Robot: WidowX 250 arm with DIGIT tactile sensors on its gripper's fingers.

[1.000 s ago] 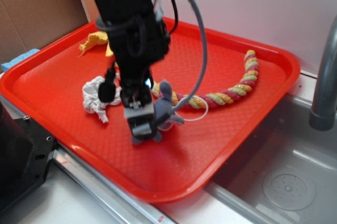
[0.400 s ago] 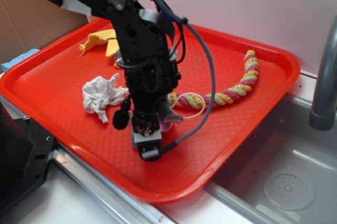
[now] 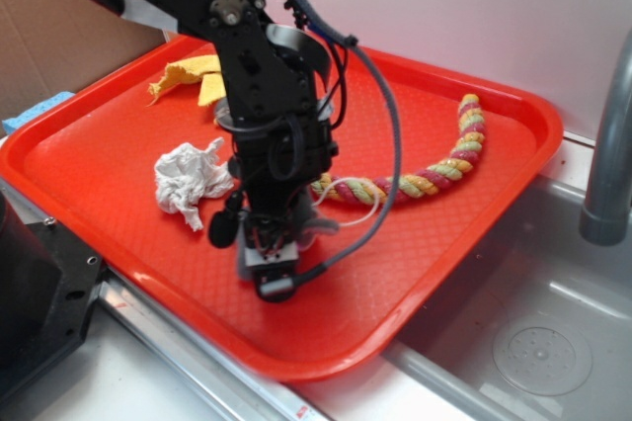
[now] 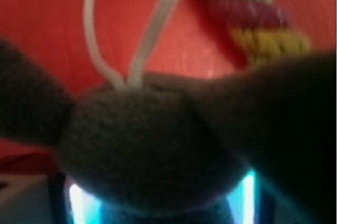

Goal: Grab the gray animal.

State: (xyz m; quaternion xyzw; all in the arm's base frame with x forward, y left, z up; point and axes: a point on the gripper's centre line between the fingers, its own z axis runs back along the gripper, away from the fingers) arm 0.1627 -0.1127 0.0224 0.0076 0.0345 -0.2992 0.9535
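Note:
The gray animal (image 3: 318, 226) lies near the middle of the red tray (image 3: 444, 233), almost wholly hidden under my gripper (image 3: 276, 255); only a bit of gray plush shows at the gripper's right side. In the wrist view the gray animal (image 4: 158, 145) fills the space between the two blue-lit sides of my gripper (image 4: 158, 203), pressed against both. Its thin white cord (image 4: 152, 29) runs away from its head toward the twisted rope (image 4: 247, 3). My gripper points down and is shut on the plush.
A crumpled white paper wad (image 3: 188, 182) lies just left of the gripper. The pink-yellow-green rope (image 3: 434, 172) curves off to the right. A yellow cloth (image 3: 188, 75) sits at the tray's back left. A steel sink (image 3: 533, 342) and faucet (image 3: 607, 144) are on the right.
My gripper came down over the gray animal, which was already partly hidden beneath it a second ago. The white cord loop has since been drawn flatter and the gripper has shifted slightly left.

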